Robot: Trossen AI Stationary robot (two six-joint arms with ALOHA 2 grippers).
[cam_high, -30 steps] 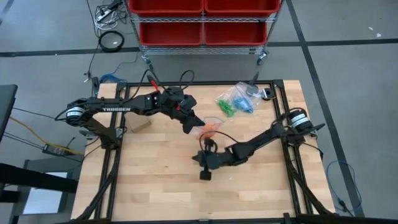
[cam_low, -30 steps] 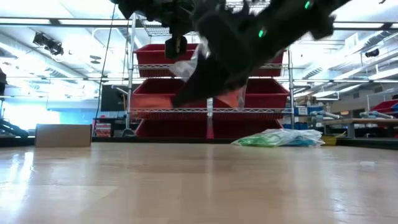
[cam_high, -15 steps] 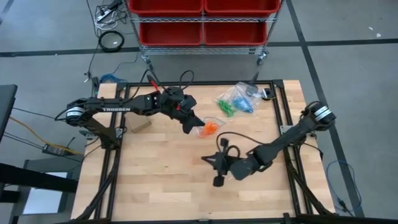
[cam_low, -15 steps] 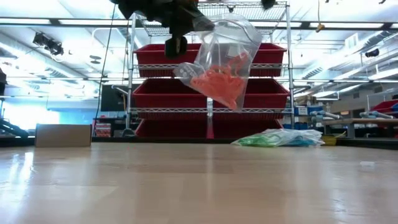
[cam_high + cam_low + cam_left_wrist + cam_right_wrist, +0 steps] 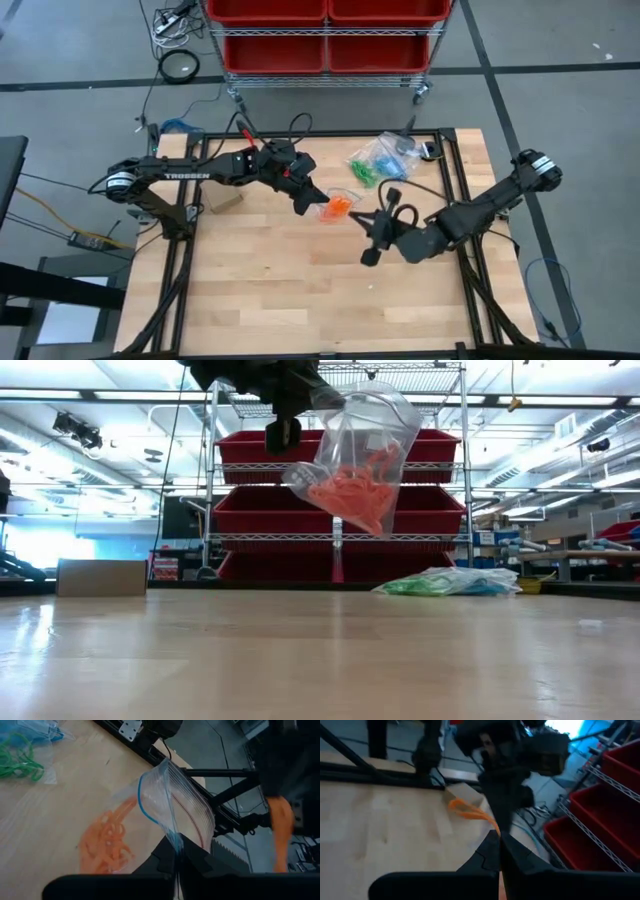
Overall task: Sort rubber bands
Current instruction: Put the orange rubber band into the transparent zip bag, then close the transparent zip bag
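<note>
"TROSSEN" in white letters along left arm; no other legible text.

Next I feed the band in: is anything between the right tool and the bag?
Nothing visible. The right tool, shut on an orange band, is apart from the bag that the left tool holds up; only bare table lies between them.

The pale wooden table is evenly and brightly lit from above, with only soft shadows cast under the arms. In the low view, glare is thrown by the ceiling light strips. The right wrist view is smeared by blur, the red storage bins included.
</note>
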